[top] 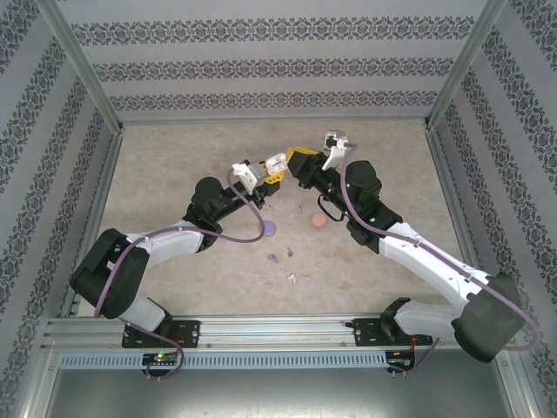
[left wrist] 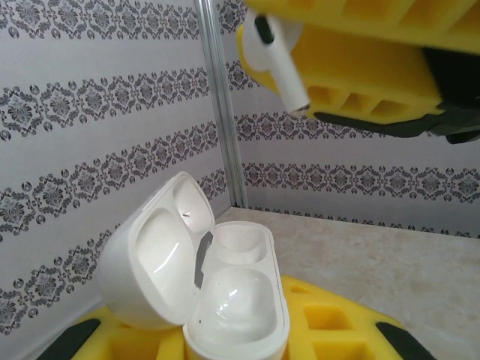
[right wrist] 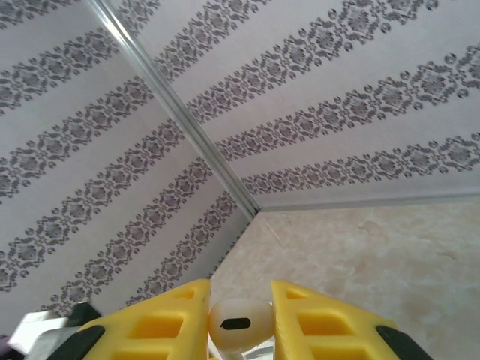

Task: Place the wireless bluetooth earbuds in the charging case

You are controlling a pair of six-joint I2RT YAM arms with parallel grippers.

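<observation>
My right gripper (top: 298,162) hangs above the middle of the table (top: 174,165), toward its far edge, nose to nose with my left gripper (top: 264,177). The left one is clamped on the open white case (top: 276,162). Loose buds (top: 291,279) lie well apart from both, nearer the front edge.

From the left wrist, the case sits between my yellow fingers with its lid thrown back to the left, and both wells look empty. The earbud (left wrist: 281,64) shows above it and off to the right, its stem slanting down and to the right, clear of the case.

From the right wrist, my fingers (right wrist: 315,322) are closed to a narrow gap on the earbud's head, and nothing else is in the grip.

To do this well, I judge I should hold the case dead steady and let only the right arm work. First I turn the wrist until the stem points straight into one well, then bring it across over that well and lower it slowly, stem first. My hold on the rounded head is slim, so a sideways knock on the rim could twist the bud. I let go only once it seats.
</observation>
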